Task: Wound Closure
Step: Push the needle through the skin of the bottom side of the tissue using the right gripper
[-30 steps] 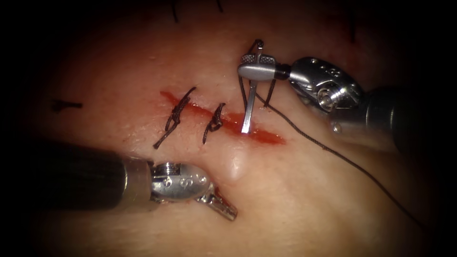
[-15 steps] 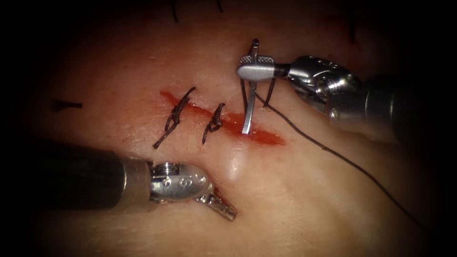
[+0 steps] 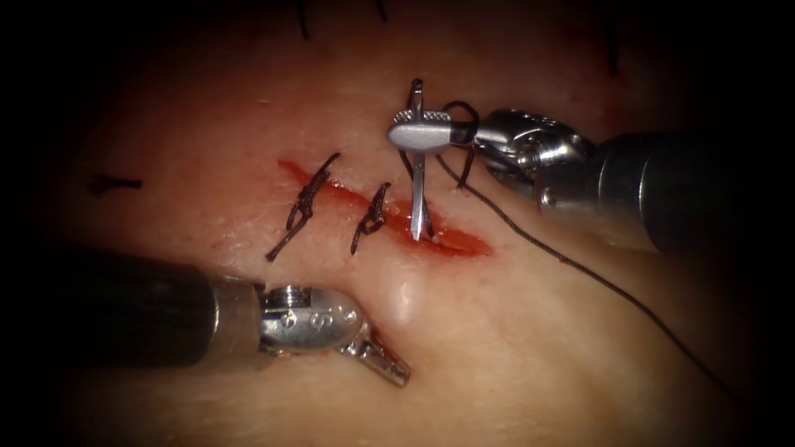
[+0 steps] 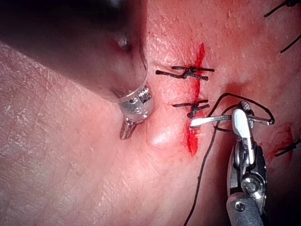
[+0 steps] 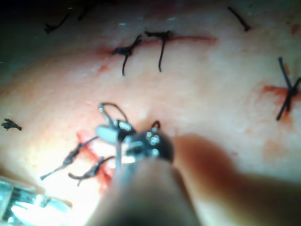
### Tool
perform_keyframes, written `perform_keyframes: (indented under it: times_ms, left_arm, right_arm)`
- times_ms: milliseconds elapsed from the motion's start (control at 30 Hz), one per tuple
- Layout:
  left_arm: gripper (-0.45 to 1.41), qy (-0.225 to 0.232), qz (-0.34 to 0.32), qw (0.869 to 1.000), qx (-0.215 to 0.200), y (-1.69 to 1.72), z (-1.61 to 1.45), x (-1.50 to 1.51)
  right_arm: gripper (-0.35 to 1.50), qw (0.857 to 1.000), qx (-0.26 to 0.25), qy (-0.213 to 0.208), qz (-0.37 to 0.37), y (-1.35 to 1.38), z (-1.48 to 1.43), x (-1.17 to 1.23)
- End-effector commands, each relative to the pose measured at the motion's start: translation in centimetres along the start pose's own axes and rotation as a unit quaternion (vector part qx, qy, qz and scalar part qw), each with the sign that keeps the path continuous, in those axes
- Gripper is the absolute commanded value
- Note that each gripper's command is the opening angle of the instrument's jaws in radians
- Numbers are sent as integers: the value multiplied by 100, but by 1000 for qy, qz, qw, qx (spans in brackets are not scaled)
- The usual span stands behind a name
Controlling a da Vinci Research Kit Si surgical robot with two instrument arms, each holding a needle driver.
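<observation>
The right tool [image 3: 421, 132] is clamping the needle [image 3: 419, 194] near its trailing end, jaws closed on it, and over the last second it has been shifting toward the left with its wrist rolling. The needle's point, below the jaws, is now standing at the open cut [image 3: 451, 240], just right of the two stitches [image 3: 331, 207]. Thread [image 3: 580, 269] is trailing behind the jaws. The left tool [image 3: 377, 360], holding nothing, jaws seemingly closed, is pressing the tissue [image 3: 497, 348] beside a raised bump [image 3: 403, 298], so the next bite looks lined up.
</observation>
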Motion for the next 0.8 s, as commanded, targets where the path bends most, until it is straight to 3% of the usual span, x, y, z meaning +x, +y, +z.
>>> perform_keyframes:
  times_ms: [33,133,367,467,800]
  left_arm:
    - [-21,1,-1,1000,0,0,11,-5]
    - [-21,1,-2,1000,0,-1,11,-4]
    - [-21,1,-2,1000,1,-2,13,-3]
    - [-21,1,-2,1000,1,-1,13,-3]
    - [-23,0,-2,1000,0,-2,17,-4]
  right_arm:
    - [-35,1000,0,1,6,3,6,1]
    - [-35,997,1,0,74,4,6,1]
    - [-35,992,4,1,124,3,10,-1]
    - [-35,981,15,4,192,4,12,-4]
    - [-35,965,25,18,261,7,14,-21]
